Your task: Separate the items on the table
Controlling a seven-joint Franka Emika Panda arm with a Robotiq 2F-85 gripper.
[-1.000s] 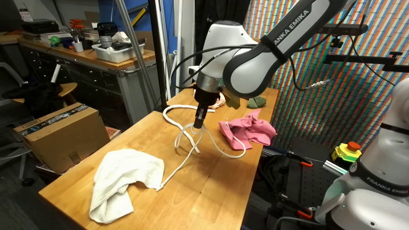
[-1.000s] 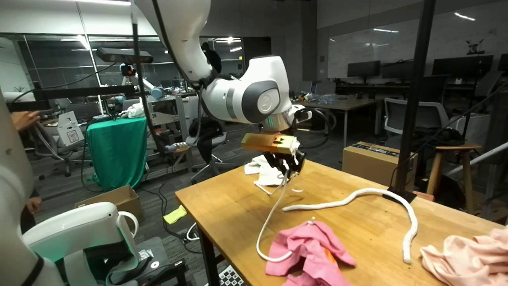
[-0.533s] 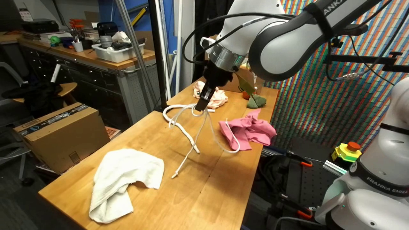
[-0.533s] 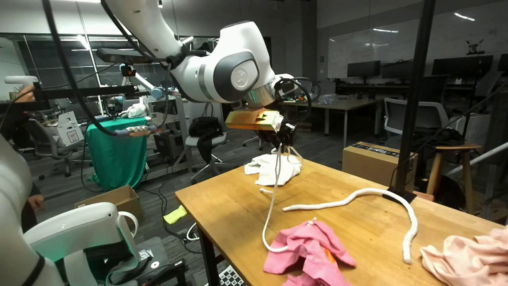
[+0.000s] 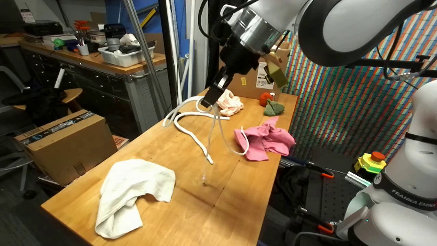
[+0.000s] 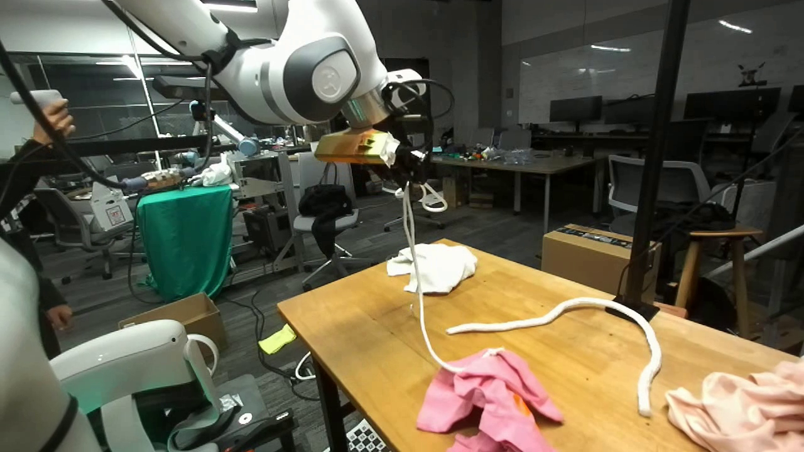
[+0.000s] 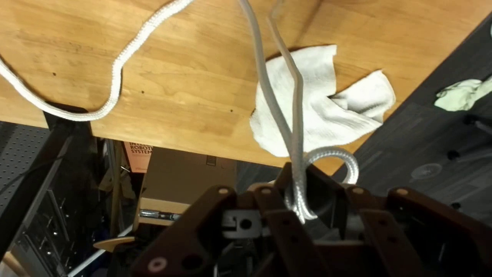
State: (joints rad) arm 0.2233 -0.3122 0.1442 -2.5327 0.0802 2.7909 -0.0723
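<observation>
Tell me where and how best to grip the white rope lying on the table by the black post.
Probably best: the nearly straight stretch of the white rope toward the white cloth, from above, jaws across it; it lies flat, table showing on both sides. The bend at the black post looks more cramped. The gripper must first release the other rope it pinches.

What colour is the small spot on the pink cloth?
Orange; the spot on the pink cloth shows best in an exterior view.
</observation>
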